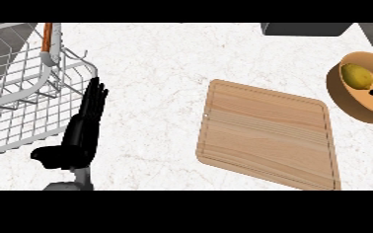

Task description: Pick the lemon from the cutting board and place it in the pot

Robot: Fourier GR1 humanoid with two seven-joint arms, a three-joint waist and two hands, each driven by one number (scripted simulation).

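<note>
The yellow lemon (356,75) lies inside the tan pot (342,96) at the right edge of the head view, partly cut off by the frame. The wooden cutting board (268,133) sits bare on the white counter, just left of the pot. My left hand (82,128) shows at the lower left with its fingers straight and pointing up, holding nothing, next to the wire rack. My right hand does not show in this view.
A white wire dish rack (33,86) with an orange-handled utensil (48,35) fills the upper left corner. A dark grey object (306,28) sits at the counter's far edge, upper right.
</note>
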